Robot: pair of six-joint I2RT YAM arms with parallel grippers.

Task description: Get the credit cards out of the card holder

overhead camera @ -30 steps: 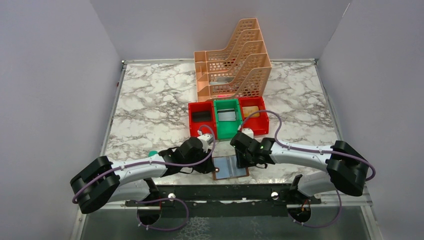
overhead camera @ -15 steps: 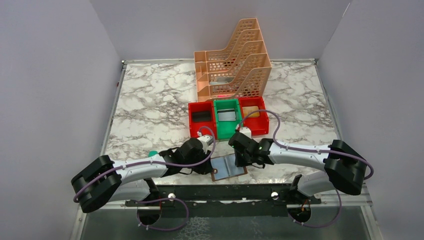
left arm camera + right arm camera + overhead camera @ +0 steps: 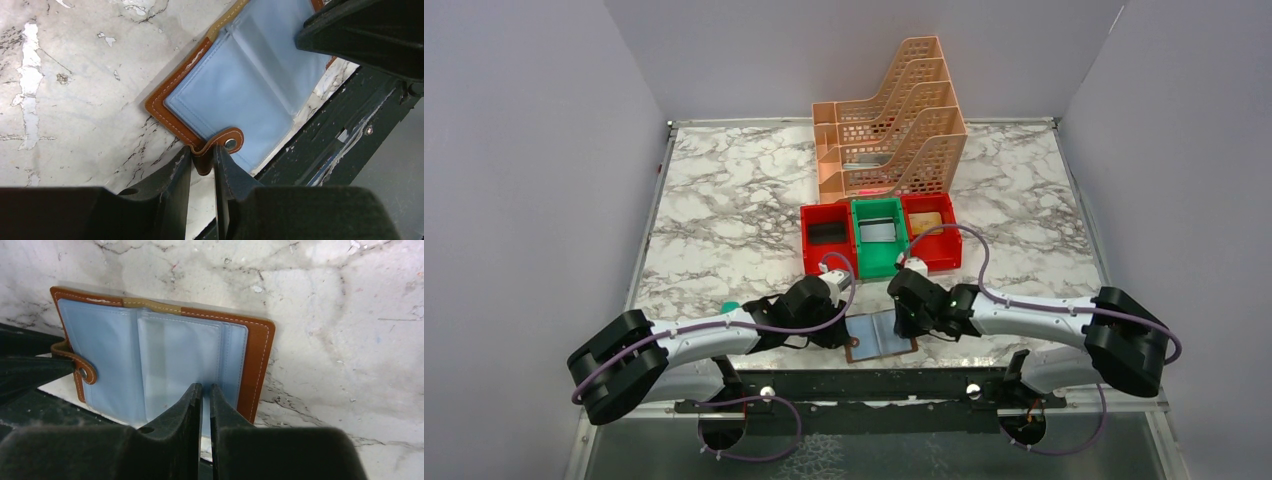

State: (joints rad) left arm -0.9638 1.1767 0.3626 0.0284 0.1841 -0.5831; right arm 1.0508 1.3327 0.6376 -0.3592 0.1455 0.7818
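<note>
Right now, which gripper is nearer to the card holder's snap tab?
Left. The left fingers pinch the snap tab; the right fingers sit at the card holder's opposite half.

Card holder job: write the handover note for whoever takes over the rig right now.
Left hand: part open with the snap tab between its fingers, holding the card holder open at the near edge of the table.
Right hand: nearly closed at the near edge of the inner pocket; a grip cannot be confirmed.
Done: holder lies open, pockets up.
Left: no card shows clear of the pockets; draw them out.
</note>
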